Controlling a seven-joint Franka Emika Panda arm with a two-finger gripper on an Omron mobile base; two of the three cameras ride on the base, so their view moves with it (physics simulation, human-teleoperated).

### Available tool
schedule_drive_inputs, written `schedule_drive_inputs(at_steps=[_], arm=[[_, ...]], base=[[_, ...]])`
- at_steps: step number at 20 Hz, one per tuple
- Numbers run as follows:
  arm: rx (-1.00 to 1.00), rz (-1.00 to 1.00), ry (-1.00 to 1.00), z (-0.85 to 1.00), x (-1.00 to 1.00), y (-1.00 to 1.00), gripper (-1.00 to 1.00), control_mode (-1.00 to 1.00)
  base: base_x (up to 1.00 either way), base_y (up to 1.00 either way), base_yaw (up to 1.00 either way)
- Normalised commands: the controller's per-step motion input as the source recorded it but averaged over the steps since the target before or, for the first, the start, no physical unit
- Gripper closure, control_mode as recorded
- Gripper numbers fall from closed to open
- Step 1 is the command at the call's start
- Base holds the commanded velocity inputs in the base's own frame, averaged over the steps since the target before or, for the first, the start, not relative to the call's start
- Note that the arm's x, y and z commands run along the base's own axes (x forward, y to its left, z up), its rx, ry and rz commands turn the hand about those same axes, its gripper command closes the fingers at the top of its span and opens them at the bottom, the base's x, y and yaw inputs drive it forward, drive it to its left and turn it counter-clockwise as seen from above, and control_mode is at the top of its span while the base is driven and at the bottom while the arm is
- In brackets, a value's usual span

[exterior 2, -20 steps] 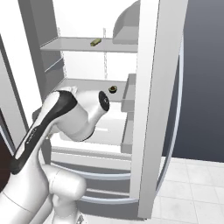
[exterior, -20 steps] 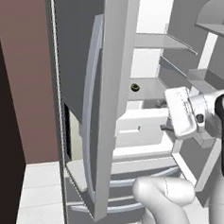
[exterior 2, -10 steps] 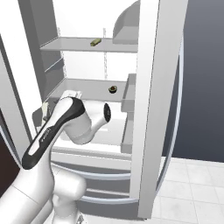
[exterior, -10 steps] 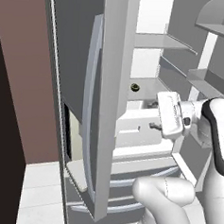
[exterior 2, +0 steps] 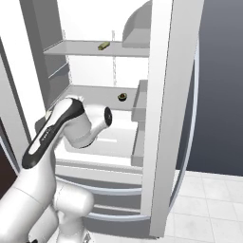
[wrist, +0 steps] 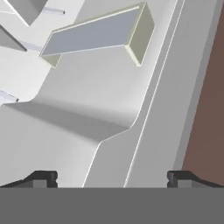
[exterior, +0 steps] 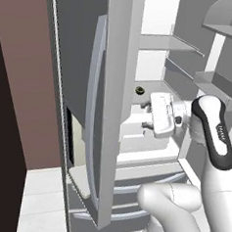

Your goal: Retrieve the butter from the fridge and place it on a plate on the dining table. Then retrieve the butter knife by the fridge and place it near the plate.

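A: How does the gripper (wrist: 109,177) stand?

B: Spread wide, with nothing between the jaws. In the hand view its two dark fingertips (wrist: 41,178) sit far apart at the bottom, looking along pale inner walls of the fridge (exterior: 117,54) toward a grey door bin (wrist: 94,34).

A: And where is the hand itself?

B: In the left base view the white hand (exterior: 162,115) is inside the open fridge, at the height of the lower shelf, turned toward the left door (exterior: 85,86). In the right base view the arm's forearm (exterior 2: 71,126) bends in from the lower left and its end points into the same compartment.

A: Anything near it?

B: A small dark round item (exterior 2: 122,97) lies on the lower shelf, beyond the hand and apart from it.

A: And the butter?

B: A small yellowish stick, the butter (exterior 2: 103,46), rests on the upper shelf (exterior 2: 85,48), toward its back edge, well above the hand and untouched.

A: The doors?

B: Both stand open; the right door (exterior 2: 171,95) shows edge-on in the right base view, and white tiled floor (exterior 2: 209,199) lies below it.
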Motion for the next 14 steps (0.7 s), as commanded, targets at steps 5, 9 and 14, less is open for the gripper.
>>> schedule_drive_inputs(at_steps=[5,9,14], arm=[[0.00,0.00,0.05,0.00,0.21,0.29,-1.00,-1.00],[0.00,0.02,0.08,0.00,0.05,0.37,-1.00,-1.00],[0.00,0.05,0.06,0.00,0.00,0.42,-1.00,-1.00]], base=[[0.00,0.00,0.00],[0.00,0.00,0.00],[0.00,0.00,0.00]])
